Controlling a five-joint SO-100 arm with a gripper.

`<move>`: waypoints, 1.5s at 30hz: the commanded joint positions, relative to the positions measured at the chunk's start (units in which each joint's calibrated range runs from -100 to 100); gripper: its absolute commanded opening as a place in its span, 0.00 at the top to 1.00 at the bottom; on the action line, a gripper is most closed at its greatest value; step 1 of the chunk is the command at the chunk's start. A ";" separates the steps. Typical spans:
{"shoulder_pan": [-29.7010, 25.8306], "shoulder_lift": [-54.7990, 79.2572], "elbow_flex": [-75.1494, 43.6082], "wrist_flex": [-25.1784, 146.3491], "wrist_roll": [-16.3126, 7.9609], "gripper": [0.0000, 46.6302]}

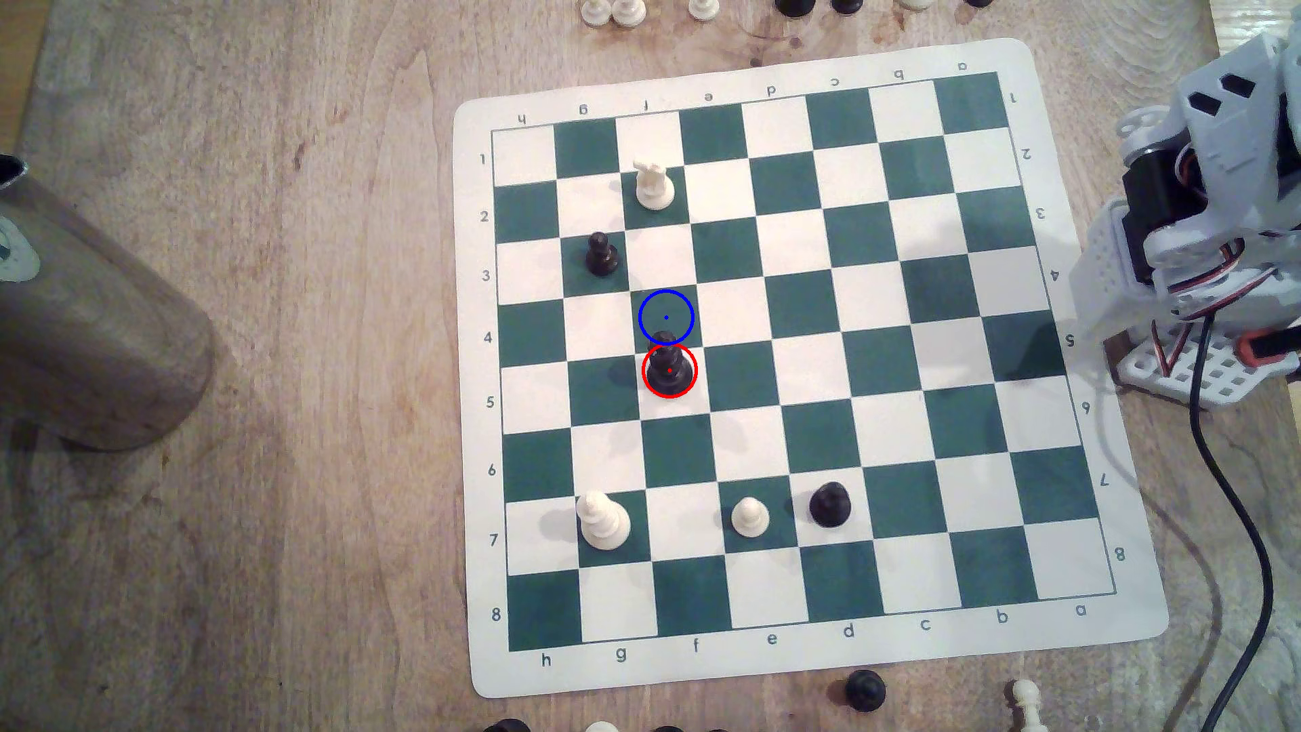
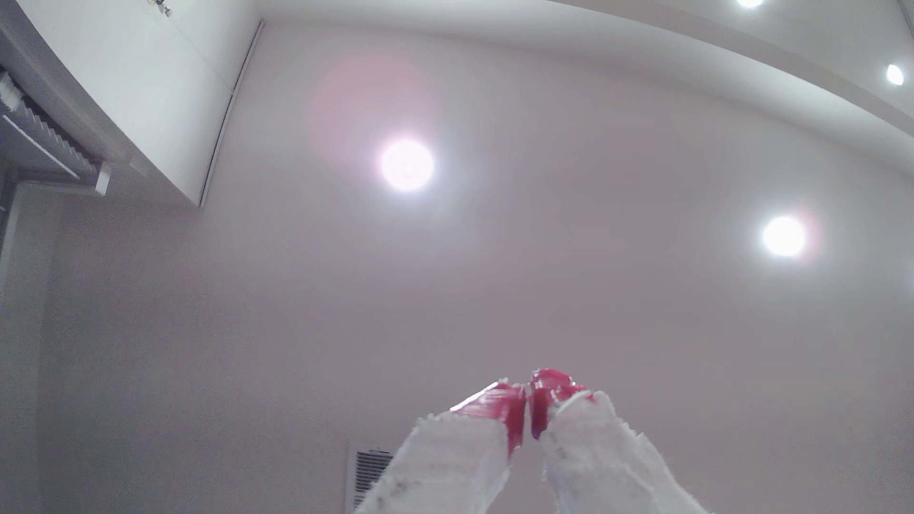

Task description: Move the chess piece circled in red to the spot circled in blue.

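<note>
The chess piece circled in red [image 1: 669, 369] is a tall glossy black piece standing upright on a white square of the green-and-white board [image 1: 1098, 563]. Directly behind it lies the spot circled in blue [image 1: 666, 310], a dark green square; the piece's crown overlaps the ring's lower edge in the exterior view. My arm [image 1: 1211, 211] is folded up beside the board at the exterior view's right, far from the piece. In the wrist view my gripper [image 2: 528, 395] points up at the ceiling, its red-tipped white fingers [image 2: 499, 405] pressed together with nothing between them.
On the board stand a shorter black piece [image 1: 602, 255], a white knight [image 1: 654, 184], a white piece [image 1: 603, 521], a white pawn [image 1: 750, 517] and a black pawn [image 1: 830, 505]. Captured pieces line the far and near table edges. A metal cylinder [image 1: 91, 338] lies at the left; a black cable [image 1: 1239, 507] runs at the right.
</note>
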State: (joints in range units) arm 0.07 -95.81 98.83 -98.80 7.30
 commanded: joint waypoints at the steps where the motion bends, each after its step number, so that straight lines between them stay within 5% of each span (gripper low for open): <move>1: -0.66 0.06 1.08 2.41 0.10 1.00; 14: -2.30 0.06 -1.00 43.28 0.10 1.00; 24: 0.59 0.14 -28.11 108.31 -0.34 1.00; 32: 6.85 1.24 -38.35 137.22 -0.44 0.98; 34: 6.61 1.92 -40.08 142.87 -2.69 0.95; 37: 5.60 8.46 -46.24 154.66 -2.88 0.91; 45: 0.98 18.05 -47.60 153.51 -9.43 0.75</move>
State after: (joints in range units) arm 3.02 -82.40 55.17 56.49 0.81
